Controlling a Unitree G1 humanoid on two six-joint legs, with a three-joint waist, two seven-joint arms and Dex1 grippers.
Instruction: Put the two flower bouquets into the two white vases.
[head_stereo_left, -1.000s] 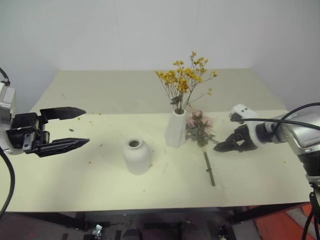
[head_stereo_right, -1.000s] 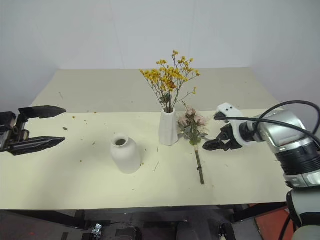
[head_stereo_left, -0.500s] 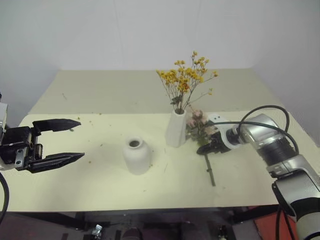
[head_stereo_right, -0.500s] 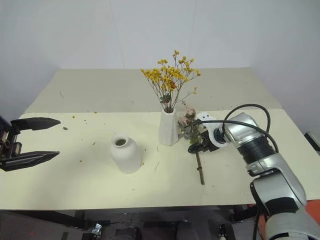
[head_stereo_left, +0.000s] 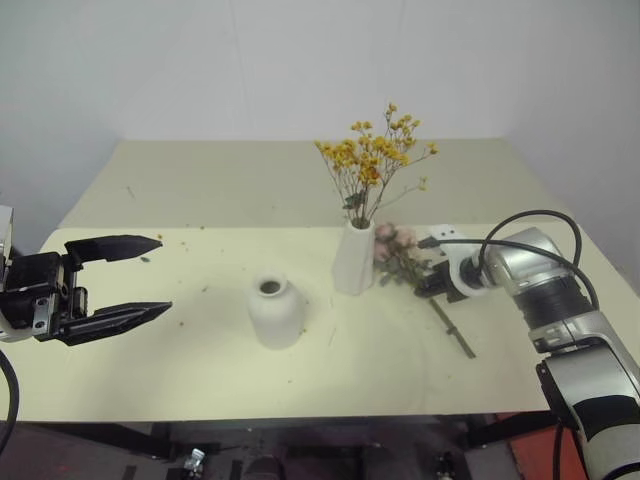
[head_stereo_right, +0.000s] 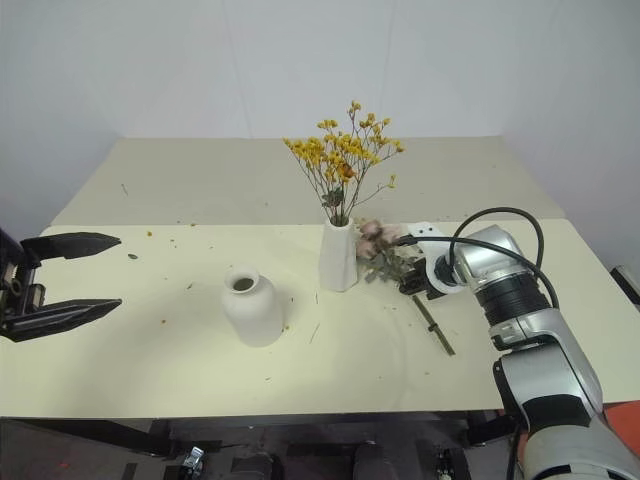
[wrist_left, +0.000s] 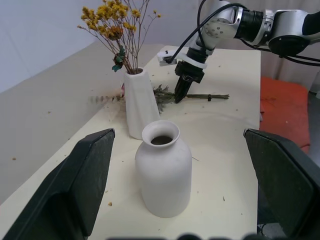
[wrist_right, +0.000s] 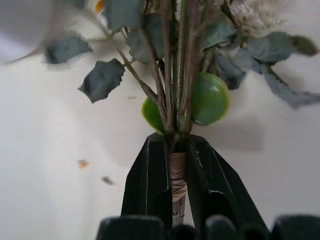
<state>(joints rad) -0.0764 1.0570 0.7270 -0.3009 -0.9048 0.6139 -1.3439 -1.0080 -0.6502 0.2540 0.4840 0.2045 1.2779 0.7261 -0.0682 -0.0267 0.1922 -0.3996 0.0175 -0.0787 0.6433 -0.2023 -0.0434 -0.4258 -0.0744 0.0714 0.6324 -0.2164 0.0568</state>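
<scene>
Right wrist view: the wrapped stem of the pink rose bouquet (wrist_right: 176, 100) is seen clamped between the two black fingers (wrist_right: 150, 180) of the right gripper (head_stereo_left: 428, 287), closed on it. From the head views, this bouquet is found lying on the counter (head_stereo_left: 200, 190), its blooms just beside the tall vase (head_stereo_left: 352, 257) and its stem end angled toward the counter's right front corner. The yellow dried bouquet (head_stereo_left: 375, 160) is held upright in the tall vase, near the counter's middle. The short round vase (head_stereo_left: 274, 312) is placed apart from it, nearer the front edge, with nothing in it. The left gripper (head_stereo_left: 150, 275) is held open, level, at the counter's left edge, with nothing between its fingers.
</scene>
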